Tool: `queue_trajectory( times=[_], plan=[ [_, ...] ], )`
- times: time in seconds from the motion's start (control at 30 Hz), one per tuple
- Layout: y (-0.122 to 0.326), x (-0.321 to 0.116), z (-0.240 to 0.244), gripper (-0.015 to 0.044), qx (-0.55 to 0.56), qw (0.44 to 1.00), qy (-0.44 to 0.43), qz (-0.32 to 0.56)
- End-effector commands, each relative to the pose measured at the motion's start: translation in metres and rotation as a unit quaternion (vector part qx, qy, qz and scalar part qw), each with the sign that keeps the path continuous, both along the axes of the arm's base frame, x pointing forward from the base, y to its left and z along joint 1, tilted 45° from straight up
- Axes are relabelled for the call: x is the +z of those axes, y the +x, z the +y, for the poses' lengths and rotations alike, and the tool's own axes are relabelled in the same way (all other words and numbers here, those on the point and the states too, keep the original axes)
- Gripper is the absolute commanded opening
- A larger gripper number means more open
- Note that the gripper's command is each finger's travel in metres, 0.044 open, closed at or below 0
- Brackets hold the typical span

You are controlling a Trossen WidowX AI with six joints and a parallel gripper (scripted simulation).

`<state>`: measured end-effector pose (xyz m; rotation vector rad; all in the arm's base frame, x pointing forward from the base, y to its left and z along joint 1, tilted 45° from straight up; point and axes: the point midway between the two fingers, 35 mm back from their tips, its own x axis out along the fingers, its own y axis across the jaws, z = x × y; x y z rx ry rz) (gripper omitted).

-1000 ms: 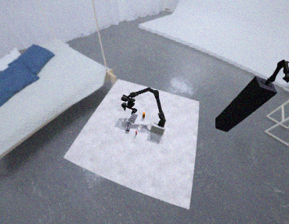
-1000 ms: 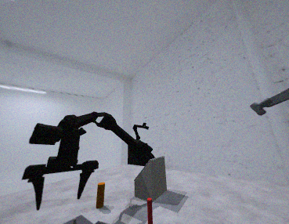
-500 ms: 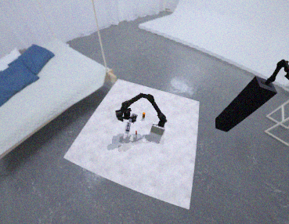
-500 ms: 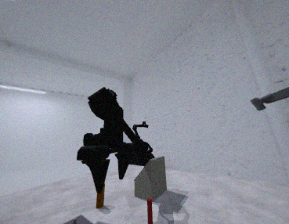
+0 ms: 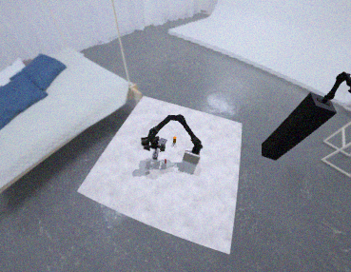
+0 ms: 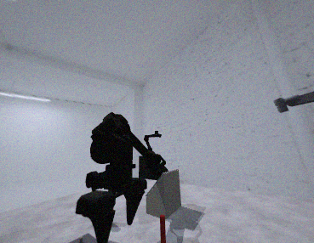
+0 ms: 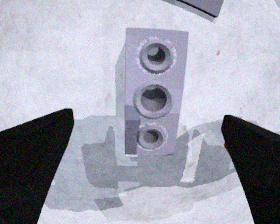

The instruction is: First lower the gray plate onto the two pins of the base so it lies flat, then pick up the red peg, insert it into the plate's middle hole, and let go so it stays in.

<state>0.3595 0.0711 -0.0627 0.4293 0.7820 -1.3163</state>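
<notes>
from the top you've got your arm [image 5: 176, 118] bent over the white mat [image 5: 203, 200], claw [image 5: 155, 153] hanging near the red peg [image 5: 165, 161], and an orange peg [image 5: 174, 140] standing nearby. in the exterior shot your claw [image 6: 117, 234] is pointing down with its fingers wide and nothing between them, and the red peg [image 6: 162, 229] stands upright near a gray block [image 6: 164, 194]. over in the wrist view, the gray plate [image 7: 181, 75] with three holes sits between and below your spread claw [image 7: 150, 120], and a corner of the base [image 7: 202, 6] pokes in up top.
</notes>
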Motion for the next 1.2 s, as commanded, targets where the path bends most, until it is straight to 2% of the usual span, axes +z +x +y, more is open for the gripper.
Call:
queue_trajectory(
  times=[0.0,1.17],
  plan=[
    [-0.002,-0.007,-0.009,0.044,0.001,1.0,-0.004,0.003],
    [0.001,-0.044,-0.046,0.044,0.001,1.0,-0.005,0.003]
  ],
)
